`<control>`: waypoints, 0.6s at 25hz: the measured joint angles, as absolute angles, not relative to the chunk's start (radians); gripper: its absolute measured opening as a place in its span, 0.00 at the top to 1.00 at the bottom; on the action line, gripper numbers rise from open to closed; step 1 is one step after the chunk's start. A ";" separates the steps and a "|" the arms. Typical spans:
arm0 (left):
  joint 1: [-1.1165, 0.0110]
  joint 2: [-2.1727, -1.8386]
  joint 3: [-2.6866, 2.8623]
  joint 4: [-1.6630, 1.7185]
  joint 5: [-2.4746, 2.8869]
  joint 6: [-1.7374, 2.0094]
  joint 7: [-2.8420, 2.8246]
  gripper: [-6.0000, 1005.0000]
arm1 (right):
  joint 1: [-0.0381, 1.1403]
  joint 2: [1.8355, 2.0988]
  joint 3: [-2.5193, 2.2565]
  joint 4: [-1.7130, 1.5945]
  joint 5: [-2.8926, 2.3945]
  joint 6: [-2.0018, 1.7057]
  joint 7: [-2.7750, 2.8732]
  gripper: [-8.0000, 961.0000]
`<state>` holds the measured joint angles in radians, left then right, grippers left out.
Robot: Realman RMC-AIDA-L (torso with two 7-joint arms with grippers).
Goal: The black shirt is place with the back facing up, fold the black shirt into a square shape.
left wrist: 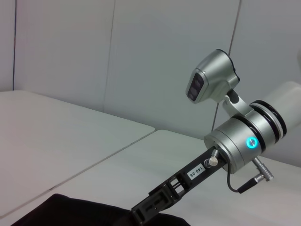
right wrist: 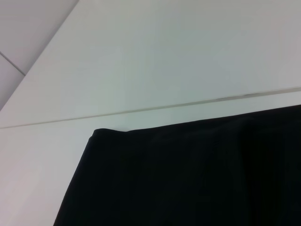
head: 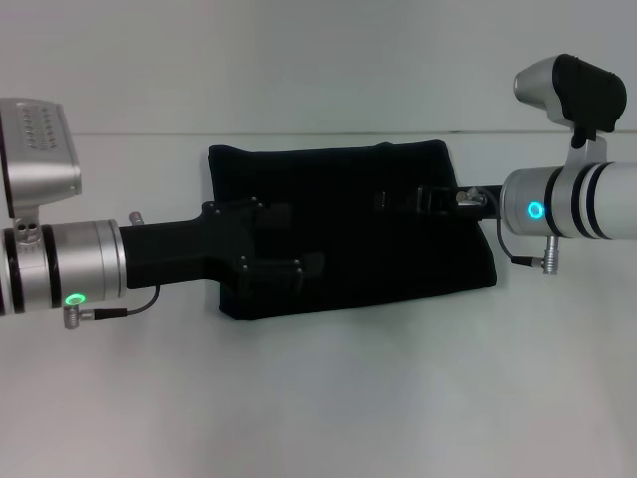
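I've got the black shirt point(head: 348, 224) lying as a wide folded band on the white table point(head: 318, 398), right under both tools. Left gripper point(head: 299, 239) reaches in over its left part, right gripper point(head: 398, 199) over its right — black on black, so I can't tell how either sits. Fabric's soft, light and floppy, so I'd pinch a short edge near the corners.
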<state>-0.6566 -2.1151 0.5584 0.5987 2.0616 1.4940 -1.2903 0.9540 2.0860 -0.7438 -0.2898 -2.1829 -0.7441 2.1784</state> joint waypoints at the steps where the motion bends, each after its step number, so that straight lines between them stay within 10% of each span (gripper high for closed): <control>1: -0.657 -2.115 0.558 0.597 2.062 1.492 -1.292 0.13 | 0.954 2.086 -0.744 -0.288 -2.183 -0.743 2.179 0.20; 15: -0.663 -2.111 0.557 0.595 2.062 1.476 -1.316 0.13 | 0.957 2.087 -0.749 -0.271 -2.160 -0.733 2.178 0.38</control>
